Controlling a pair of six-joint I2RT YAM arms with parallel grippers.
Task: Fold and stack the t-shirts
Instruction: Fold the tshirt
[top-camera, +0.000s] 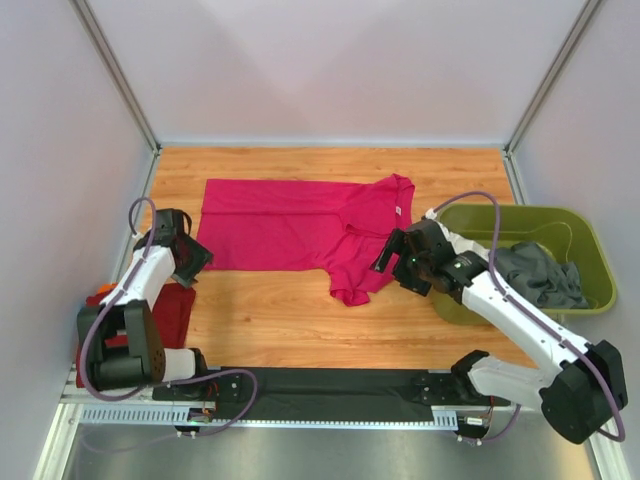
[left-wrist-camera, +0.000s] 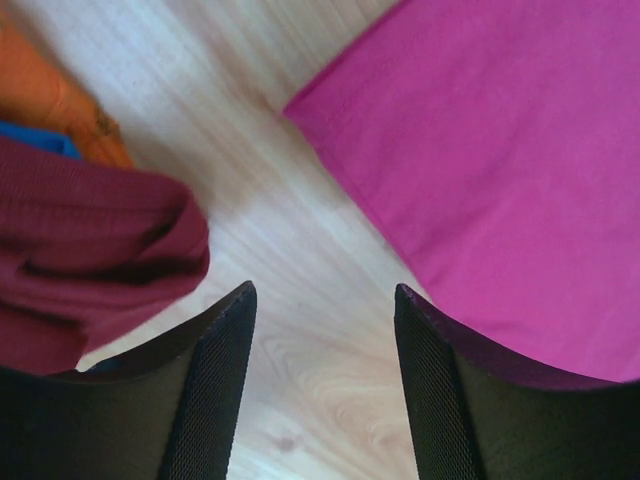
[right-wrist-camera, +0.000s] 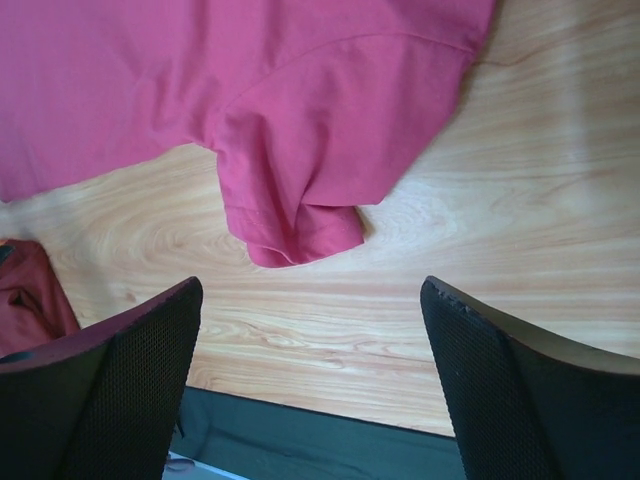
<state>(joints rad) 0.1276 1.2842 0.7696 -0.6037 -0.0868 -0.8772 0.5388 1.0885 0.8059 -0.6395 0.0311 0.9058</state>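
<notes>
Pink shirt (top-camera: 290, 225) flat mid-worktop (top-camera: 260, 312), long axis left-right in top view. Left gripper (top-camera: 197, 262) spread, empty, just off shirt's lower-left corner. Right gripper (top-camera: 388, 258) spread, empty, just beside lower sleeve (top-camera: 350, 288) at right end. Each arm nearer its own end. Red shirt (top-camera: 170, 312) folded on a stack lower left of frame.

The scene is lit brightly and evenly from above, and only soft, short shadows are cast. In the overhead view the white walls are rendered with a faint lilac cast. In the left wrist view the wooden table (left-wrist-camera: 300, 250) is washed pale by glare, while the magenta t-shirt (left-wrist-camera: 500, 170) is oversaturated. In the right wrist view a bright sheen is seen on the wood at the upper right, and a thin shadow is thrown under the shirt's sleeve.
</notes>
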